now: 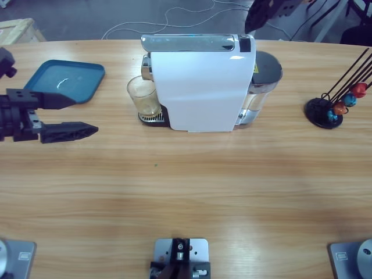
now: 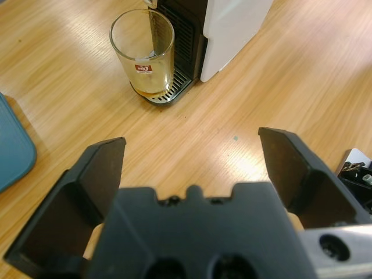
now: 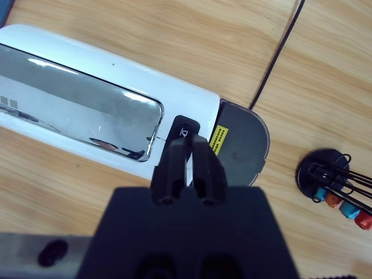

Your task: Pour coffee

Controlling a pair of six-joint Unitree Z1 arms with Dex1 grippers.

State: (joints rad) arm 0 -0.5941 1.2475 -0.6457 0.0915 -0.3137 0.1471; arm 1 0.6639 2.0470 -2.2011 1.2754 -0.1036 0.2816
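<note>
- Far left: teal tray (image 1: 63, 81) sitting bare on the wooden table (image 1: 186, 192), no part in the job yet as far as visible.
- Next over: left gripper (image 1: 80, 115) hovering above the table with jaws spread wide, holding nothing, aimed at the glass but well apart from it.
- Then the clear drinking glass (image 2: 143, 53) parked on the drip grate (image 2: 170, 90) under the spout of the white coffee machine (image 1: 203, 81).
- Coffee (image 2: 146, 91) so far just a thin brownish film at the bottom of that glass, so brewing looks barely underway, most of the pour left to come.
- On top of the machine: right gripper (image 3: 188, 157) with jaws pinched together, tips right at the small black button (image 3: 185, 129) by the chrome lid; probably pressing to brew, contact hard to confirm.
- Far right: capsule rack (image 1: 340, 99) with blue, orange and red capsules, untouched.
- Left to do, by guess: wait for the fill, then grab the glass.
</note>
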